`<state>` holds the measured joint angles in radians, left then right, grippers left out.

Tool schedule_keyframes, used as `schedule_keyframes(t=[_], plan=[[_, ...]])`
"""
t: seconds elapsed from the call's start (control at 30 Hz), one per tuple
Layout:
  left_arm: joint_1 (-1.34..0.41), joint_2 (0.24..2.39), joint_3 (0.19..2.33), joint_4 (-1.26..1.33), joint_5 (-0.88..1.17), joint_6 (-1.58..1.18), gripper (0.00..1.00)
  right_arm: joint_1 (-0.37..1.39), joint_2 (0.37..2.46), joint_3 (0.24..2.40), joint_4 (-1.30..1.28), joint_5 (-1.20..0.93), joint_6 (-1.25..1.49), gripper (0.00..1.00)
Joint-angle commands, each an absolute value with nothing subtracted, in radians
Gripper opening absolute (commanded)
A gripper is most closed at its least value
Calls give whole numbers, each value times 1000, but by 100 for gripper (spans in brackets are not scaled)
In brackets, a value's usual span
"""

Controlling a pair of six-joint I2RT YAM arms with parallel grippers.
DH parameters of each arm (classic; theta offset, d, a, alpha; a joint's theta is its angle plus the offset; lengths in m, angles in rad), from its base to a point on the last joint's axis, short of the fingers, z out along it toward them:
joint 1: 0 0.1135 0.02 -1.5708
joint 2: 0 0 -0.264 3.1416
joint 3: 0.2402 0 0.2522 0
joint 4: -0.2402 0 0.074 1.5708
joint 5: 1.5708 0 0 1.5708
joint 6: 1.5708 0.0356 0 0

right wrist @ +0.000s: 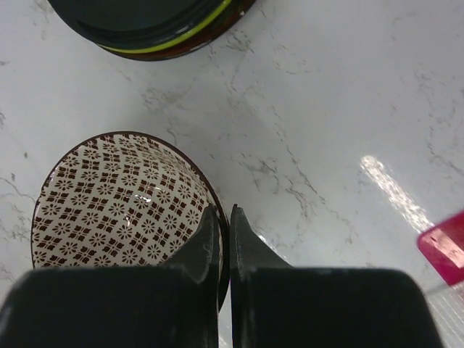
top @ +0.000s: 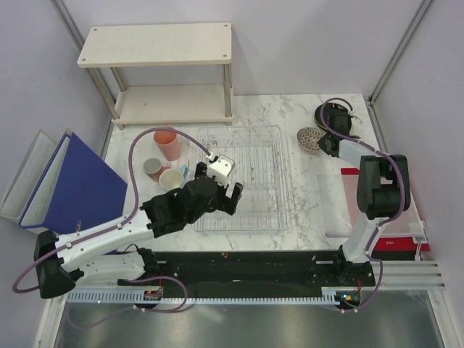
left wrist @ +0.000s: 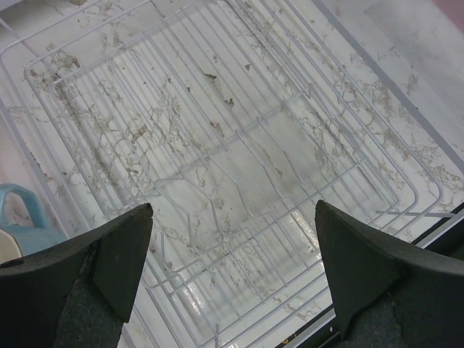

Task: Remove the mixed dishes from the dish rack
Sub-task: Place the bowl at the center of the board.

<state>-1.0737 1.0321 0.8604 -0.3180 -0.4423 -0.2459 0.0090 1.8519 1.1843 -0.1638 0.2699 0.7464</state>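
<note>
Right gripper [right wrist: 222,214] pinching the patterned bowl [right wrist: 116,196] by its rim
Left gripper [left wrist: 232,210] spread wide above the dish rack [left wrist: 217,109]; plate stack [right wrist: 152,22] near the bowl.

Marble table [top: 275,109], 2-tier beige shelf [top: 156,43] — pale walls [top: 304,43].

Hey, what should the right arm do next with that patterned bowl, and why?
Probably open the right gripper and let go. It pinches the rim of the patterned bowl, which looks set down on the table beside the plate stack, and the dish rack shows no dishes.
</note>
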Motion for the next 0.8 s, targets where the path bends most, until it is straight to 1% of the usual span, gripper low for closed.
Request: schedule_keyframes(t=[0.0,0.2,0.23,0.3,0.33,0.37,0.43,0.53,0.63,0.77], plan=[[-1075,1025,859,-252,-456,-275,99,6,1910,1203,18,253,756,0],[-1075,1054,853,-247,-456,-270,99,6,1977,1230,20,262,693,0],[-1075,1055,856,-248,-454,-270,99,6,1977,1226,21,264,689,5],[-1075,1065,857,-249,-448,-273,99,5,1968,1203,31,253,678,20],[-1075,1066,861,-249,-445,-275,99,6,1961,1192,47,249,675,37],[-1075,1072,861,-250,-440,-275,99,6,1954,1183,52,244,675,46],[-1075,1077,867,-249,-436,-276,99,5,1934,1163,61,239,675,56],[-1075,1080,871,-255,-425,-285,99,6,1910,1151,61,233,675,65],[-1075,1071,871,-261,-423,-298,99,6,1878,1143,60,221,695,70],[-1075,1052,870,-265,-433,-302,99,6,1772,1138,64,183,774,75]])
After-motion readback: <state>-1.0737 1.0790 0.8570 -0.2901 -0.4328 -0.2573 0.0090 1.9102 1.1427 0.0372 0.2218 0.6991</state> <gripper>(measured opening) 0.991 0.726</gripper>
